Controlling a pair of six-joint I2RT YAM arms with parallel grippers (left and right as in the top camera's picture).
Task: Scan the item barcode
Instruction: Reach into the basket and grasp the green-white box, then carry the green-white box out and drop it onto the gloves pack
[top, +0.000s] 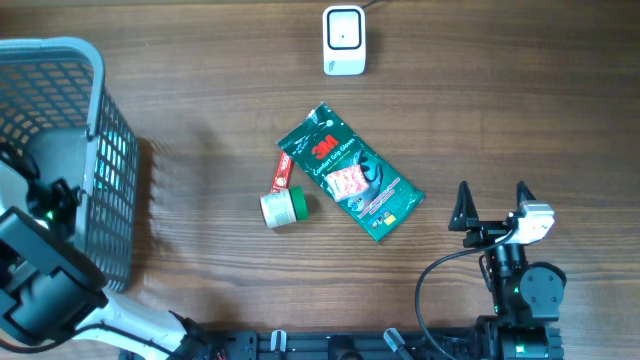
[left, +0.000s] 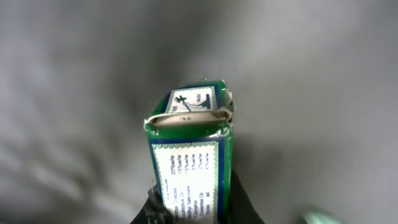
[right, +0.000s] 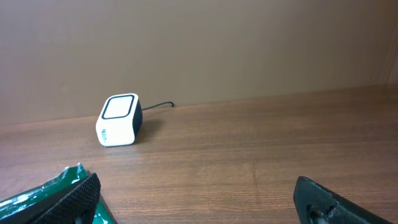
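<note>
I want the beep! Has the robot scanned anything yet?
Not this one. Gripped: the left gripper is shut on a green carton with white labels, at the grey mesh basket. Left to do: carry it to the white boxy scanner and show its barcode. The right gripper is open.

the brown wood-grain desk (top: 520, 90) is carrying several things. a white scanner (top: 343, 40) is sitting at twelve o'clock near the far edge, its window facing up, with a dark cable (right: 158, 106) trailing away behind it. a green packet (top: 350, 172) is lying flat at the centre, slanting from eleven o'clock down to five o'clock. just beside its lower left edge, at about seven o'clock from it, a small white-and-green jar (top: 283, 207) is lying on its side, with a red pack (top: 283, 172) stretching up from it alongside the packet. a grey mesh basket (top: 115, 170) is standing at nine o'clock, at the desk's left edge.
</note>
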